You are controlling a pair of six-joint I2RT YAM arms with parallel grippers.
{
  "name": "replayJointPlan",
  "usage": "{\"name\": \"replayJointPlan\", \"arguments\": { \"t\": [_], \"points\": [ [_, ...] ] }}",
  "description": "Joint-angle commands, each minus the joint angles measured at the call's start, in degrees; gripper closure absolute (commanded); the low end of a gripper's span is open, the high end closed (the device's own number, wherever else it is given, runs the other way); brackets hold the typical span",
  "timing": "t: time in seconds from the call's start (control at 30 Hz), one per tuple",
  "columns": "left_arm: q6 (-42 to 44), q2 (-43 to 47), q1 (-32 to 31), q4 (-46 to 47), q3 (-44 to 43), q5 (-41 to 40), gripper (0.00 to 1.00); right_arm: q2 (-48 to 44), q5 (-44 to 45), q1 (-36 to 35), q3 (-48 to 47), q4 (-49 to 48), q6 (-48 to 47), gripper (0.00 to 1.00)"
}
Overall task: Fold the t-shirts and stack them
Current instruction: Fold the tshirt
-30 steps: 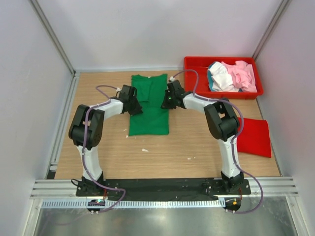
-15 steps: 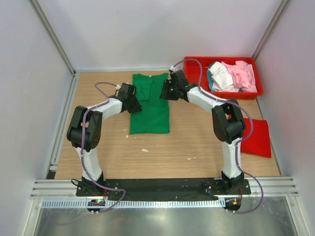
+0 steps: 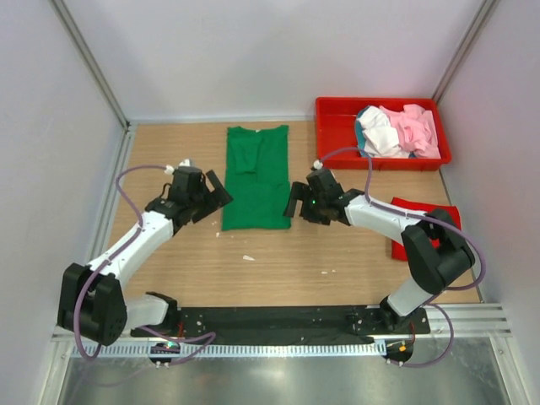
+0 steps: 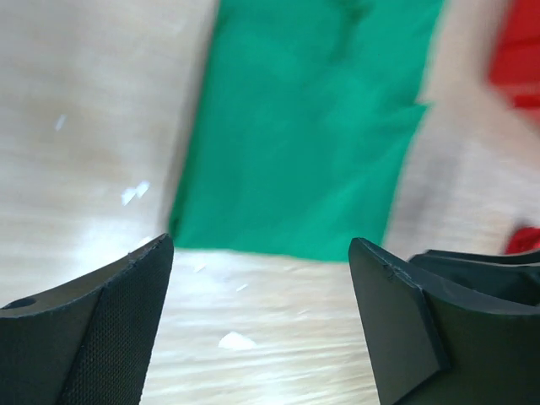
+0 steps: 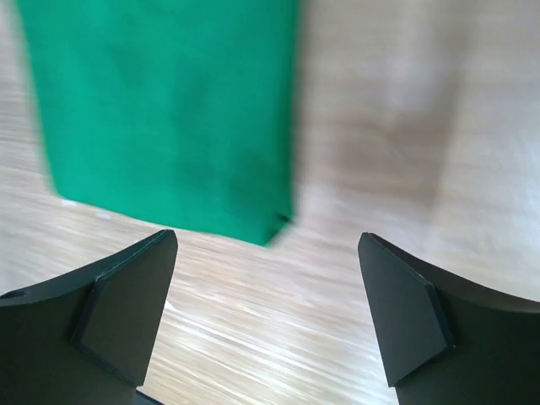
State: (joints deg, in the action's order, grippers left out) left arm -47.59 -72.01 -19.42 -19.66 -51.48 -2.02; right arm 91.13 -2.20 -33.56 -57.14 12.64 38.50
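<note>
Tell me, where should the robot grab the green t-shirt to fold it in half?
Probably at its two near hem corners, one per arm, coming in from the near side. The green t-shirt lies flat as a long narrow strip with its hem toward the arms. The open left fingers and right fingers already flank that near end. Pinch low, right at the table.

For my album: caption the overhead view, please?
Open left fingers and right fingers flank the folded green t-shirt on the table.

Top view looks down from behind; both wrist views, close, share the green t-shirt [image 3: 256, 181].
</note>
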Motion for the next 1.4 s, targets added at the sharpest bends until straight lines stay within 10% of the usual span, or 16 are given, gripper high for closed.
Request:
{"name": "replayJointPlan", "arguments": {
  "t": [0.0,1.37],
  "points": [
    [-3.38,0.99,0.35,-0.22,5.77,0.44,0.15,-3.06,1.14,0.43,4.58,-5.43,5.62,0.06],
    [-1.01,-14.04,3.51,10.08,11.85,8.96,0.35,5.46,-1.67,-1.86,12.06,-18.71,11.07,0.36]
  ]
}}
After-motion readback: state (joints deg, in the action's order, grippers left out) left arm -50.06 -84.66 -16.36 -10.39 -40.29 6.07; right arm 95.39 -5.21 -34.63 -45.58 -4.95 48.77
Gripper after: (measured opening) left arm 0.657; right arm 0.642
